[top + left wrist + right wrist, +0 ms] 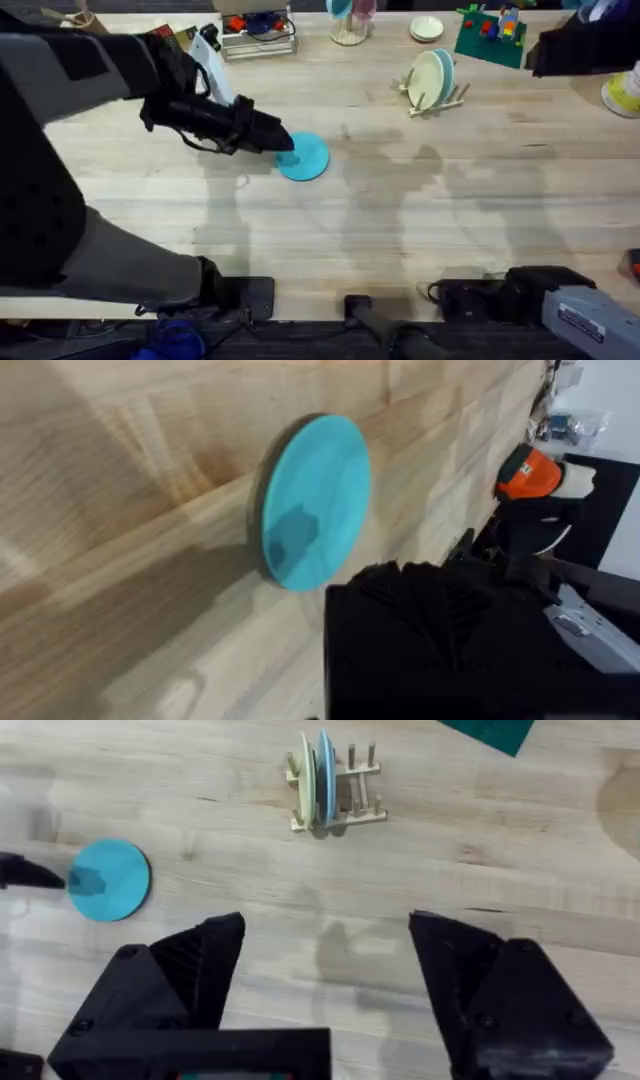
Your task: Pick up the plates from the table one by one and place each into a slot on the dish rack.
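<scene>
Spread wide: right gripper (pixel 325 980), above bare table (pixel 560 870). Left gripper (pixel 283 141) at the near edge of a turquoise plate (pixel 304 157) lying flat mid-table, fingers shut. Farther back, dish rack (pixel 437 88) already holding two plates (pixel 433 77) upright.

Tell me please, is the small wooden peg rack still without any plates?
No, the small wooden peg rack already holds two upright plates, one cream and one blue.
</scene>
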Motion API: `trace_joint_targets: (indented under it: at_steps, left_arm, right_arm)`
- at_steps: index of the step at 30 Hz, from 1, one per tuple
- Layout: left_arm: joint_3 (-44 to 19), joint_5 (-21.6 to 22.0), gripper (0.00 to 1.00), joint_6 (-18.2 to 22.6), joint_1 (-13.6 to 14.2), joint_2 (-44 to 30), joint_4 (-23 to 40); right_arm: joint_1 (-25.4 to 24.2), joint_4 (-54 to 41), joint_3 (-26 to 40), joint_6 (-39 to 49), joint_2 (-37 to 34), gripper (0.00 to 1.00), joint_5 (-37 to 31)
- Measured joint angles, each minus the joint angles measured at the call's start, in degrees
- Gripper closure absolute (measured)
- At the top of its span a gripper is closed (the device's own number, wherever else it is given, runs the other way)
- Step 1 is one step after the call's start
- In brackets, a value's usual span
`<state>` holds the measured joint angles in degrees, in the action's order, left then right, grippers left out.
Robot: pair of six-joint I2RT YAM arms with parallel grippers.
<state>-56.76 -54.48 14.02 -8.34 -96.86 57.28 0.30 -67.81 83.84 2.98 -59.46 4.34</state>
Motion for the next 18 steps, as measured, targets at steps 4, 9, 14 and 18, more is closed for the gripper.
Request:
trace_joint_targets:
  at_steps: [4, 9, 14, 18]
  left_arm:
    - [2.18, -0.07, 0.958, 0.00, -0.01, -1.40, -2.87]
    - [2.85, 0.24, 0.958, -1.33, 0.00, -7.43, -9.34]
    - [2.75, -3.45, 0.959, -3.73, -0.49, -12.49, -12.10]
    - [2.54, -5.13, 0.959, -3.56, -0.52, -13.62, -12.59]
  right_arm:
    - [0.00, 0.02, 0.02, 0.00, 0.00, 0.009, 0.00]
    - [0.00, 0.02, 0.00, 0.00, 0.00, 0.009, -0.02]
    - [0.00, 0.02, 0.00, 0.00, -0.01, 0.006, 0.00]
    - [0.00, 0.02, 0.02, 0.00, 0.00, 0.007, -0.01]
